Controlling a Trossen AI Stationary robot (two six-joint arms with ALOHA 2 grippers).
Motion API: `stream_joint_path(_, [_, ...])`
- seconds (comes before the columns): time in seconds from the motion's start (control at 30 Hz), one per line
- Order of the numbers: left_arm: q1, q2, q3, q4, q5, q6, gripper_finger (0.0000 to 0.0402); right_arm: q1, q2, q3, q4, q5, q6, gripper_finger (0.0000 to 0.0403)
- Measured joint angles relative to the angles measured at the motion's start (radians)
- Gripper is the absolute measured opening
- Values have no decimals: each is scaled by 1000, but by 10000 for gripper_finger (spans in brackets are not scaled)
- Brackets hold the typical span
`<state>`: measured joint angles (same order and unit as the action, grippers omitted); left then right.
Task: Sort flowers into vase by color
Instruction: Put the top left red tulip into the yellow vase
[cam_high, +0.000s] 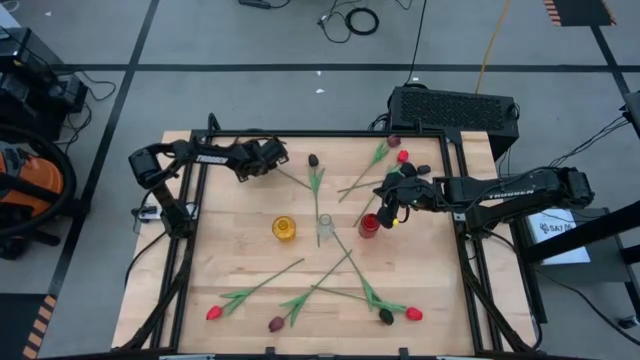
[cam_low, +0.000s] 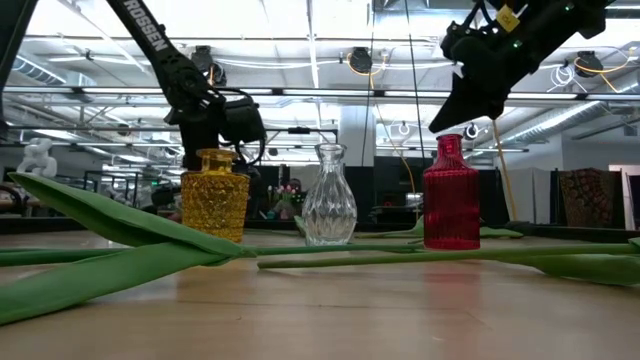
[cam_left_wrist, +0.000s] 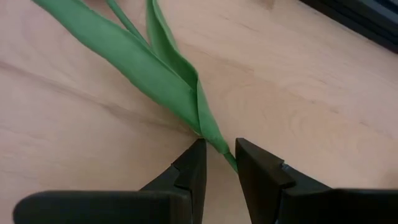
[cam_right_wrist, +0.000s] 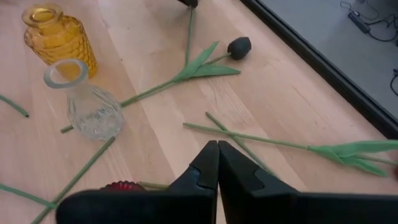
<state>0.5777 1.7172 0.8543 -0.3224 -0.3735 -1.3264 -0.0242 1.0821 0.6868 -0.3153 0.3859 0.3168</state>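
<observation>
Flowers: we saw the tulips (cam_high: 316, 180) lying flat and scattered over the table (cam_high: 240, 250), some near its far edge, others crossed in a cluster near its front edge; none stood in a vase.
Handling: we judged them light, with thin springy stems and soft floppy leaves, likely to bend or swing when lifted and easy to slip from a loose pinch.
Where to grip: we judged the bare stem, clear of the leaves, the best place to take hold.
Left gripper: the left gripper (cam_left_wrist: 219, 163) sat low at the table's far left, its fingers partly open and straddling the stem (cam_left_wrist: 229, 158) just below the leaves (cam_left_wrist: 155, 68); we could not tell whether they pressed it yet.
Right gripper: the right gripper (cam_right_wrist: 217, 163) hung above the red vase (cam_high: 369, 225), fingers fully closed and holding nothing.
Vases: the yellow vase (cam_high: 284, 228), clear vase (cam_high: 325, 229) and red vase stood in a row mid-table, apart from one another.
Hidden: the left wrist view cut off the flower head, so we could not tell its colour; in the low view leaves blocked most of the stems.
</observation>
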Motion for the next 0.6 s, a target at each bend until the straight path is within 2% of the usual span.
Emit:
stream_joint_path(0.43, [13, 0, 0, -28, 8, 28, 89, 0, 0, 0, -13, 0, 16, 0])
stream_joint_path(0.6, [12, 0, 0, -28, 10, 56, 54, 0, 0, 0, -13, 0, 16, 0])
